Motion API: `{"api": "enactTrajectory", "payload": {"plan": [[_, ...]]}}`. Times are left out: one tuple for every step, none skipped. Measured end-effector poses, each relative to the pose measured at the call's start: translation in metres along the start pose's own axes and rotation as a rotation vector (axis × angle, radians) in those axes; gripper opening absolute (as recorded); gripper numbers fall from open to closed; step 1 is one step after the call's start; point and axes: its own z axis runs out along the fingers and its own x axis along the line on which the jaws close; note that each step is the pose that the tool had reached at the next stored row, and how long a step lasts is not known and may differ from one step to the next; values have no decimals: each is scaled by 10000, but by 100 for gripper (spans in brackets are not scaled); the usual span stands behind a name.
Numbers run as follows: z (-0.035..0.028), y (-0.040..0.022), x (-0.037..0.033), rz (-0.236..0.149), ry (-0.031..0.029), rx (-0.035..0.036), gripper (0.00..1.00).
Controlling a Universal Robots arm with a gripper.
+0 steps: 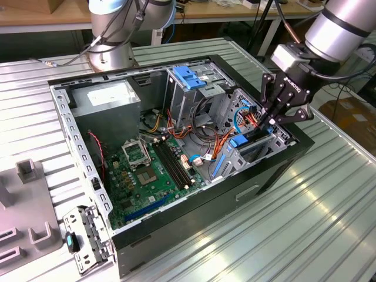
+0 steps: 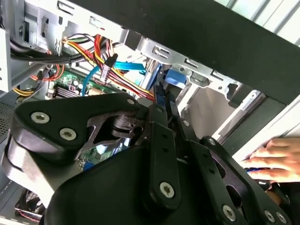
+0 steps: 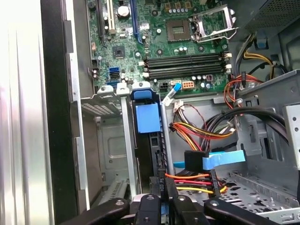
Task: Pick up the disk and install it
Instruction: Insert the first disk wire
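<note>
Disk (image 3: 149, 154) and its blue carrier stand on edge in the narrow bay (image 3: 110, 140) at the front corner of the open computer case (image 1: 282, 170). The blue tab points toward the motherboard (image 3: 178, 47). In the exterior view the disk (image 1: 257, 143) sits partly down in its slot, leaning a little rather than fully home. The hand (image 3: 161, 201) is right over it. In both wrist views its fingers are drawn nearly together on the thin upper edge of the carrier, so it appears to be pinching the disk rather than hovering spread above it. The exterior view shows the same hand (image 1: 271, 120) low inside the case opening. The step in hand looks like seating, so the push should run straight along the bay's rails. Any sideways lean would likely jam the carrier against the grey sheet-metal wall. The grip is narrow and on one edge, so gentle, even pressure suits better than force. The bundle of orange, red and yellow wires (image 3: 197, 180) and the flat blue cable (image 3: 222, 159) lie just beside the fingers. They could snag or get trapped under the carrier, and the path should keep away from them. In the second wrist view a person's fingers (image 2: 274, 152) rest beyond the case's edge, near the hand (image 2: 161, 98), which calls for slow motion.
</note>
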Motion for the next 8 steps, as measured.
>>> {"api": "enactTrajectory", "payload": {"plan": [[2, 0, -4, 4, -2, -4, 16], [3, 0, -5, 8, -1, -10, 16], [3, -1, -5, 8, 1, -20, 16], [2, 0, -6, 9, 3, -28, 16], [3, 0, -6, 9, 5, -41, 16], [2, -1, -6, 10, 17, -91, 16], [3, -1, -6, 12, 19, -125, 16], [3, 0, -6, 14, 23, -157, 16]]}}
